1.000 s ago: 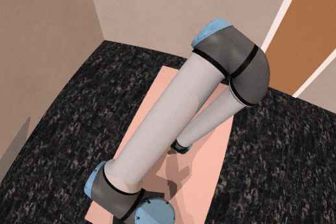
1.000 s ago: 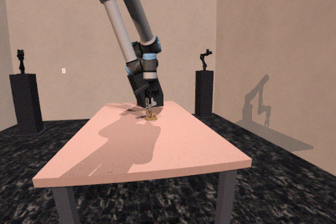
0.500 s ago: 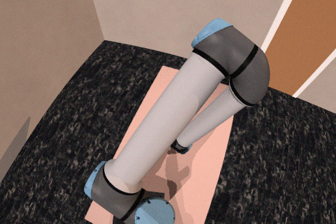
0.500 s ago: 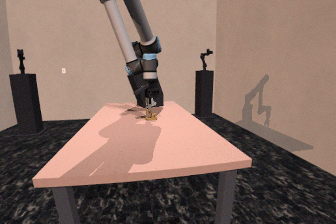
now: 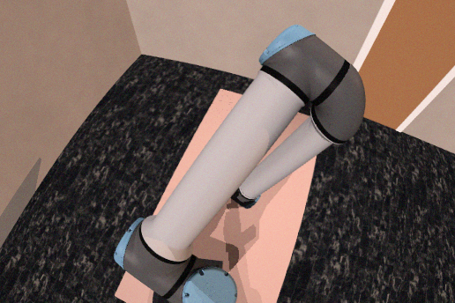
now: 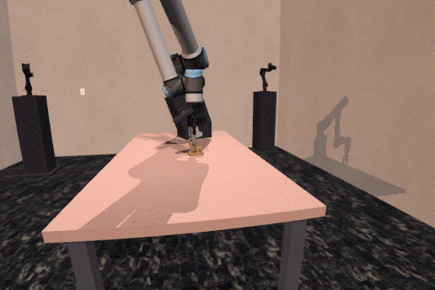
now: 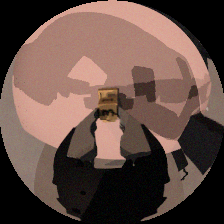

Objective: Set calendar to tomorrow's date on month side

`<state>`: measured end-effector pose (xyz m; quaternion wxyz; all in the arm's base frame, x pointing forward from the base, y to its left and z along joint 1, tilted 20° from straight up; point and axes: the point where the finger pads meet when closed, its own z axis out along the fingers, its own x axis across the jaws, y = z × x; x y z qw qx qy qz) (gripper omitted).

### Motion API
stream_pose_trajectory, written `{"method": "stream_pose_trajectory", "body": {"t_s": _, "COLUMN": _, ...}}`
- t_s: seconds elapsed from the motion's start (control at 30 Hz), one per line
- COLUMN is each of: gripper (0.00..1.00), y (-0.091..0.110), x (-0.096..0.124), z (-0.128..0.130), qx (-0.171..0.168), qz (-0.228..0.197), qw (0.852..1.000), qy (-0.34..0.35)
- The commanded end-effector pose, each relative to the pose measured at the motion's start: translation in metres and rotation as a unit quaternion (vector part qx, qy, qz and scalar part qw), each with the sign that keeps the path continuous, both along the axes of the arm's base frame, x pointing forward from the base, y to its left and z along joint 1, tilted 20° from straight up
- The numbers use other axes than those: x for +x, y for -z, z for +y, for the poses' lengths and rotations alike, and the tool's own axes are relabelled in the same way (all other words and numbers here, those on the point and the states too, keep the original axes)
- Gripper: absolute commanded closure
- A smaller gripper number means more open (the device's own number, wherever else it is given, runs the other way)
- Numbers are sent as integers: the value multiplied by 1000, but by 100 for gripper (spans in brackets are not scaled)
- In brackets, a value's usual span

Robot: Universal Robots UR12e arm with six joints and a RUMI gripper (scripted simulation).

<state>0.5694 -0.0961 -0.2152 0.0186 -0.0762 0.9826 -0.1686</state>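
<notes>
Held cube lies over the left part of the tray, its neighbour just to the right

The fingers [image 6: 192, 142] look clamped on one small golden cube [image 6: 192, 147] [image 7: 107, 111], and they point steeply down at the worktop [image 6: 247, 190] [image 5: 272, 273] [image 7: 60, 27]. The tray [image 6: 196, 154] lies beneath them, its long side running left to right in the exterior view. The held cube is at the left part of it, and the second cube [image 6: 200, 149] is at the right, very close by.

The held cube's top looks a little higher than its neighbour's, so it may want a short, straight lowering before release; whether it already touches the tray, I cannot tell. Sideways there seems little to correct. The risk lies rightwards: a small drift that way could wedge one cube against the other, and a tilt could leave an edge propped up. The digits are too small to read, so neither the date nor their upright stance can be judged. In the top view, the arm hides cubes and tray.
</notes>
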Motion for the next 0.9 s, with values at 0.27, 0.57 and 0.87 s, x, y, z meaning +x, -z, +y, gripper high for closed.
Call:
{"method": "stream_pose_trajectory", "body": {"t_s": 0.27, "gripper": 90, "y": 0, "x": 0, "z": 0, "qx": 0, "qz": 0, "qw": 1000, "qy": 0}}
{"method": "stream_pose_trajectory", "body": {"t_s": 0.57, "gripper": 90, "y": 3, "x": 1, "z": -1, "qx": 0, "qz": 0, "qw": 1000, "qy": 0}}
{"method": "stream_pose_trajectory", "body": {"t_s": 0.87, "gripper": 90, "y": 10, "x": 1, "z": -4, "qx": 0, "qz": 0, "qw": 1000, "qy": 0}}
